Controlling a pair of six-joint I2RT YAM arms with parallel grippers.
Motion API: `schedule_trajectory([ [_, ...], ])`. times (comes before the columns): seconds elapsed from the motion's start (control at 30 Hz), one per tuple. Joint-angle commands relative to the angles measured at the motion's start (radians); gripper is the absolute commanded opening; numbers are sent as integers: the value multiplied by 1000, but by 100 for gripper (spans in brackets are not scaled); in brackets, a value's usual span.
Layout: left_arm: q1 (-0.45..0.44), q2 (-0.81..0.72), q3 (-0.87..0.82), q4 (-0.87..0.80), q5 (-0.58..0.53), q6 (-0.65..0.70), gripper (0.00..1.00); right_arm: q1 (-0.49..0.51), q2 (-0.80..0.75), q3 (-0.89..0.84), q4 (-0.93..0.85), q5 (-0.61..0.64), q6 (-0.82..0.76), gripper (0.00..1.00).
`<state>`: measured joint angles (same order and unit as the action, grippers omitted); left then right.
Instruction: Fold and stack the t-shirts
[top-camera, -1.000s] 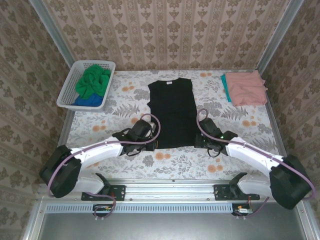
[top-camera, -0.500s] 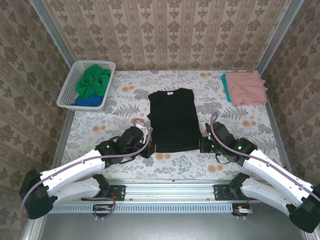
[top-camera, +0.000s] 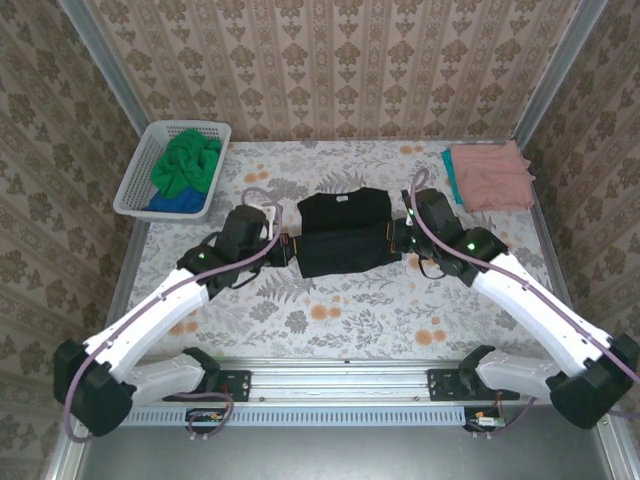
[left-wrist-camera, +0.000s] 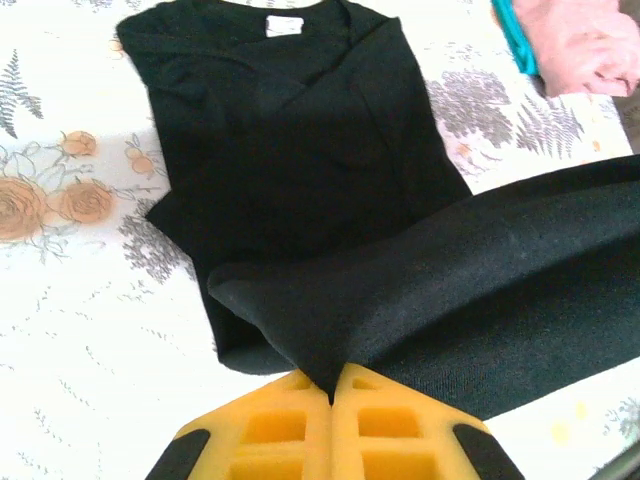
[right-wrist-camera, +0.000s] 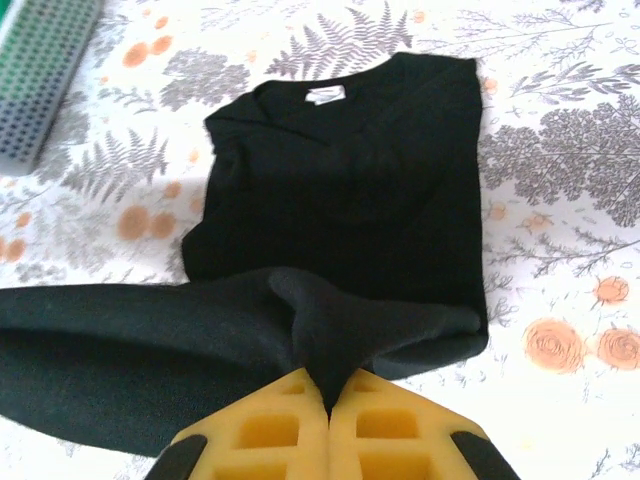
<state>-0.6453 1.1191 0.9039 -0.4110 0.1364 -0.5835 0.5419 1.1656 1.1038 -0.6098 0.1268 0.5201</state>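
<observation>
The black t-shirt (top-camera: 345, 225) lay mid-tabletop (top-camera: 350, 320). Its hem, down near the arms a second before, had been carried up toward the collar, so the halving fold looked nearly made. The left hand (top-camera: 285, 250) and right hand (top-camera: 397, 238) each pinched a hem corner. The white basket (top-camera: 135, 190) held the green tee (top-camera: 190, 160) over the blue tee (top-camera: 175, 203).

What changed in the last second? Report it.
The left end effector and right end effector, shut on the black tee at its hem, carried it toward the collar, partly folding it over. The basket and pink tee stayed put.
</observation>
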Motion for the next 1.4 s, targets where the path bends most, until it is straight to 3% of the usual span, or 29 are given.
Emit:
schedule_trajectory([
  [0.0, 70, 86, 79, 34, 83, 80, 0, -66, 76, 67, 50, -30, -50, 0],
  [0.3, 222, 379, 232, 111, 204, 109, 0, -198, 348, 211, 148, -201, -107, 0],
  [0.57, 303, 696, 455, 95, 312, 148, 0, -285, 627, 373, 151, -320, -129, 0],
  [0.63, 318, 780, 522, 77, 341, 149, 2, -299, 700, 418, 143, -353, -139, 3],
  [0.7, 330, 861, 588, 58, 368, 152, 13, -314, 783, 467, 127, -360, -140, 8],
  [0.8, 342, 934, 661, 43, 376, 158, 17, -332, 871, 539, 104, -369, -142, 17],
  [0.87, 352, 981, 713, 21, 389, 165, 17, -342, 912, 587, 93, -375, -148, 13],
  [0.9, 358, 1004, 745, 0, 391, 171, 18, -347, 930, 614, 89, -375, -148, 19],
  [0.97, 370, 1040, 797, -31, 389, 179, 20, -357, 958, 668, 54, -366, -157, 31],
  [1.03, 382, 1056, 827, -54, 380, 186, 20, -362, 971, 713, 17, -347, -172, 28],
  [1.17, 399, 1049, 855, -78, 361, 198, 30, -377, 936, 730, -6, -292, -185, 39],
  [1.27, 396, 1017, 847, -103, 336, 214, 30, -372, 865, 666, 18, -257, -172, 42],
  [1.37, 367, 939, 779, -80, 289, 221, 29, -340, 778, 519, 159, -316, -170, 46],
])
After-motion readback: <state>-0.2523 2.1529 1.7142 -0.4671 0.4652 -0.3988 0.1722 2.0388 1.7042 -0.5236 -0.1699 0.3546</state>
